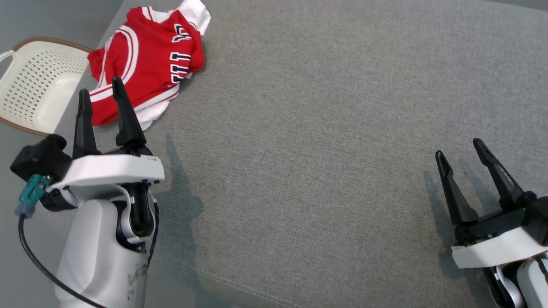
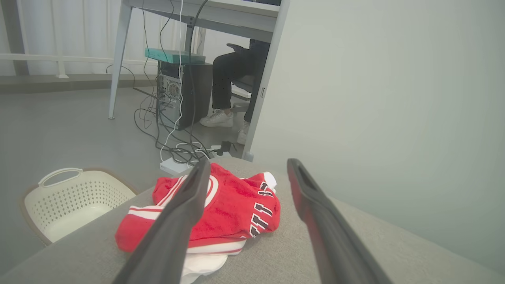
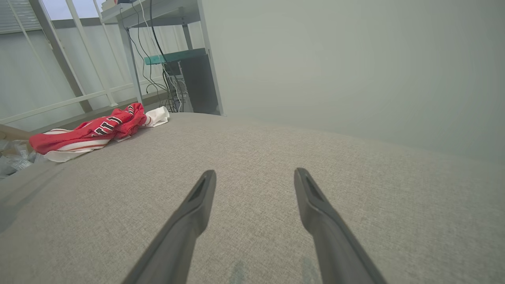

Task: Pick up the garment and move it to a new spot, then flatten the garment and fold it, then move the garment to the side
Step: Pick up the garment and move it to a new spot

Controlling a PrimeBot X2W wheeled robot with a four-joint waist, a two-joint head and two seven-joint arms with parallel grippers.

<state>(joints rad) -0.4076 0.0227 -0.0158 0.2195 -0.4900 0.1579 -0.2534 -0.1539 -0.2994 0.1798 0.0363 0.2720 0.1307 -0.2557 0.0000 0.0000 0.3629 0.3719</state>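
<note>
The garment (image 1: 145, 64) is a red jersey with white trim and dark lettering, crumpled at the far left corner of the grey upholstered surface (image 1: 321, 149). It also appears in the left wrist view (image 2: 232, 213) and, far off to the left, in the right wrist view (image 3: 88, 132). My left gripper (image 1: 100, 92) hovers open just in front of the garment, its fingertips over the near edge, nothing between them. Far from the garment, at the lower right, my right gripper (image 1: 460, 147) stands open above bare fabric.
A cream perforated laundry basket (image 1: 34, 83) stands on the floor just left of the surface. Beyond the far corner, a desk with a computer tower (image 2: 177, 92), loose cables and a seated person's legs (image 2: 225, 85). A pale wall runs along the far side.
</note>
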